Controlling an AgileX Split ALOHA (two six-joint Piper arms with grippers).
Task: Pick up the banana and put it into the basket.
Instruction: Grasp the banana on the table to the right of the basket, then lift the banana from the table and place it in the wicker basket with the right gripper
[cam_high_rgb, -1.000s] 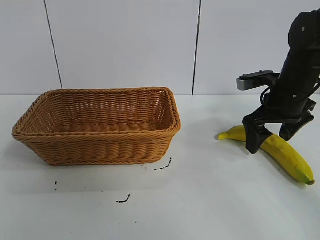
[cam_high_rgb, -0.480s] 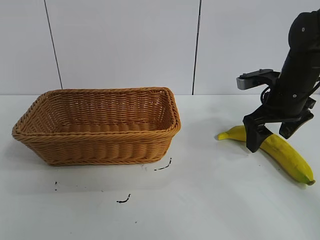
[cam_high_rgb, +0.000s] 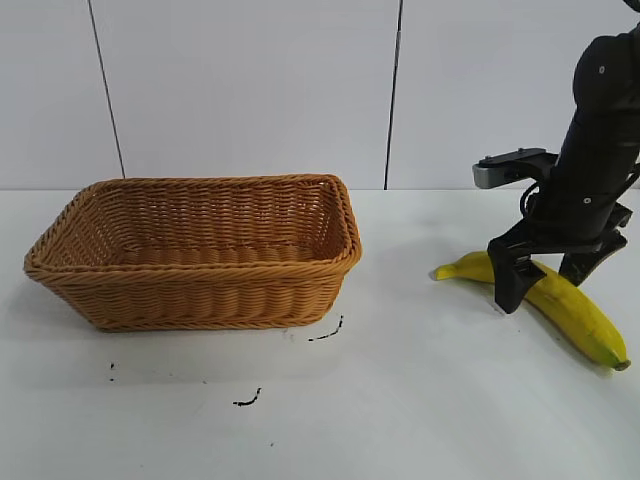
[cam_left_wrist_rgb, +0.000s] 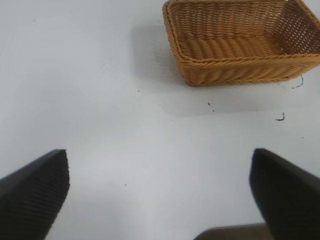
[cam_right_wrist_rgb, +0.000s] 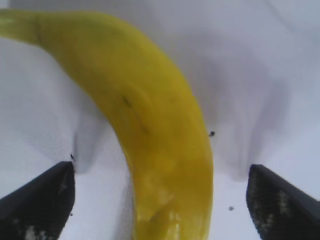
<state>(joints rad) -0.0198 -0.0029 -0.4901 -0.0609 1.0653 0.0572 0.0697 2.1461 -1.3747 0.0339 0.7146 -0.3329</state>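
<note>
The banana (cam_high_rgb: 560, 302) lies on the white desk (cam_high_rgb: 420, 400) at the right of the frame, well apart from the basket (cam_high_rgb: 195, 250) at centre left. The right claw (cam_high_rgb: 545, 275) is down over the banana's middle, fingers (cam_high_rgb: 508, 280) spread wide, one either side, not clamped on it. The left claw (cam_left_wrist_rgb: 160, 200) is out of the exterior view; its wrist camera shows its fingers apart over bare desk, the basket beyond
</note>
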